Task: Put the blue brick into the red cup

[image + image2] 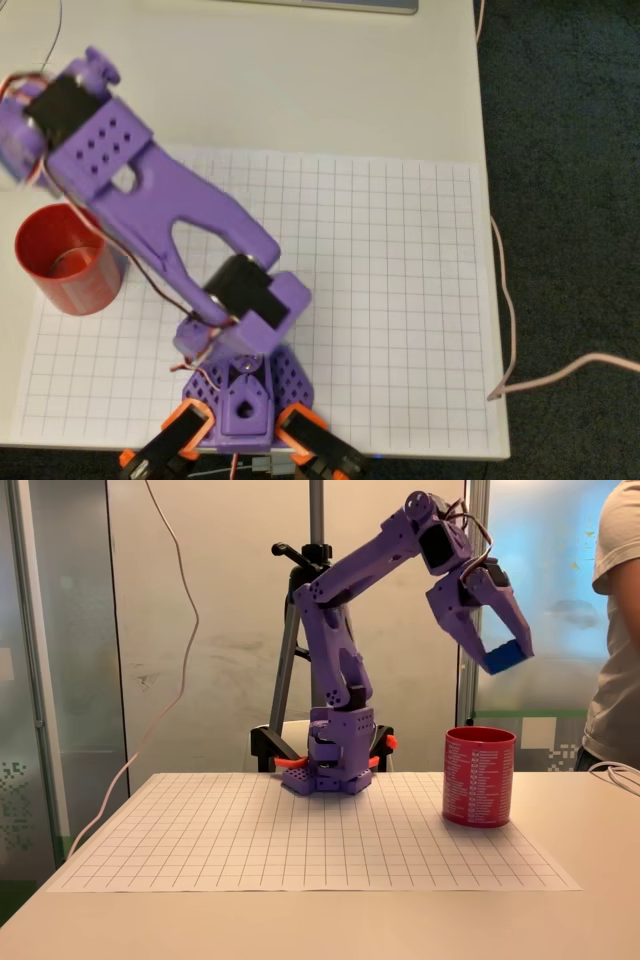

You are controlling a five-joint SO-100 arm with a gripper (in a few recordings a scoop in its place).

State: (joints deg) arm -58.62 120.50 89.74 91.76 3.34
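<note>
A: Hanging in the air, the small bright-blue plastic brick sits pinched between the purple fingertips of the gripper, high above the table in the fixed view.

B: And the claw's state?

A: Clenched on the brick, its fingers pointing down and to the right.

B: Where is the round red plastic cup?

A: It stands upright on the white gridded paper sheet, below the brick and slightly left of it in the fixed view. In the overhead view the cup lies at the sheet's left edge, its mouth open, partly under the purple arm.

B: What surrounds them?

A: The arm's base stands at the sheet's far edge, on a pale table. A person's sleeve and torso appear at the right border.
</note>
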